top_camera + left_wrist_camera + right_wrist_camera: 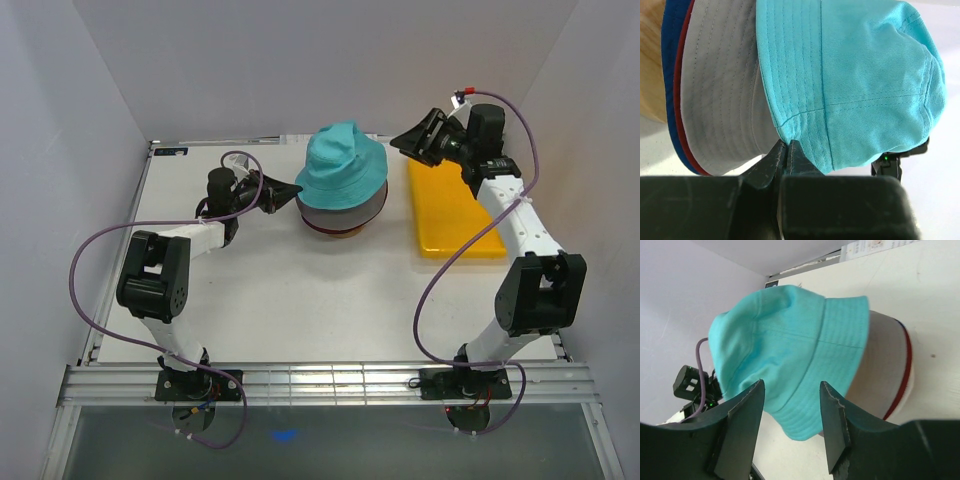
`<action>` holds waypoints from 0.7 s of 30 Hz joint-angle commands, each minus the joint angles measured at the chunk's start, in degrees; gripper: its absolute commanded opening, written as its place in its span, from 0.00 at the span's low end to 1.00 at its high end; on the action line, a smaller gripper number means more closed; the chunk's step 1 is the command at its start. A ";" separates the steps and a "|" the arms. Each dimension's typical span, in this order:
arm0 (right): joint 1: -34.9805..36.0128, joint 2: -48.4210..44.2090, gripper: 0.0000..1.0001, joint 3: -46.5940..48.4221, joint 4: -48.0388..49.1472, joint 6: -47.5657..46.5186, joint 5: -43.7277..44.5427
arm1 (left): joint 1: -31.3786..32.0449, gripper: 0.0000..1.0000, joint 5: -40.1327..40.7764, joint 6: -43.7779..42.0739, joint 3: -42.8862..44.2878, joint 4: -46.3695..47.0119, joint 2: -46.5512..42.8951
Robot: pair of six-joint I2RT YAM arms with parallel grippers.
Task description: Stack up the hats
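The left gripper (285, 193) was closed tight, its two fingers pressed together on the edge of the teal hat's brim (788, 147). The teal hat (343, 165) sat directly ahead of those fingertips, crown-up on top of the pile. In the left wrist view its crown (865, 85) bulged away to the right of the pinch.

Just beyond the same fingertips, under the teal brim, lay the grey hat (720, 100). Past it were the thin edge of the red hat (677, 85) and then the blue hat (668, 75), all nested together. A wooden stand (650, 60) showed at the far left of that view, behind the blue brim.

The right gripper (405, 140) stood open, its fingers well spread with nothing between them (792, 385). It was raised above the far end of the yellow tray (455, 215), apart from the pile. The teal hat (785, 340) lay out in front of its fingertips, not touching them. The grey brim (880, 355) and the red rim (909, 365) showed beneath it to the right. The pile rested on the white table (300, 300) between the two grippers.
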State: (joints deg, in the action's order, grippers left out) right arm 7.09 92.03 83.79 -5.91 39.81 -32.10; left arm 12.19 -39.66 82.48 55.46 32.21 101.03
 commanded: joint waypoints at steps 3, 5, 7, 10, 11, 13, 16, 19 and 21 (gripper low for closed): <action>-3.05 5.26 0.56 1.20 2.04 2.98 -6.13 | 0.38 0.00 -1.03 -1.44 1.75 0.93 0.13; -3.40 7.80 0.57 1.38 3.18 4.39 -8.15 | 0.30 0.00 -1.03 -1.35 1.93 0.75 0.22; -3.40 9.39 0.57 1.47 5.20 6.75 -9.64 | 0.30 0.00 -1.03 -1.53 2.02 0.49 0.13; -3.49 12.55 0.58 1.12 10.47 10.79 -11.05 | 0.38 0.00 -1.03 -1.70 2.11 0.05 0.04; -3.40 14.04 0.58 1.03 12.05 12.03 -11.49 | 0.30 0.00 -1.03 -1.97 2.19 -0.12 -0.05; -3.40 15.63 0.59 0.41 16.62 15.27 -11.85 | 0.38 0.00 -1.12 -2.06 2.28 -0.39 -0.05; -3.40 16.51 0.60 0.06 20.22 17.49 -12.03 | 0.30 0.00 -1.12 -2.32 2.28 -0.74 -0.22; -3.31 16.43 0.60 -1.17 22.43 19.77 -12.11 | 0.30 0.00 -1.30 -2.58 2.37 -0.92 -0.22; -3.31 16.17 0.60 -1.52 23.75 20.83 -12.20 | 0.21 0.00 -1.30 -2.50 2.37 -0.92 -0.22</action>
State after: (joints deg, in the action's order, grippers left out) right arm 3.60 109.45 82.78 10.74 57.01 -42.59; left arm 12.19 -40.03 81.25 56.01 31.62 101.08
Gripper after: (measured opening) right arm 0.602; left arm 0.110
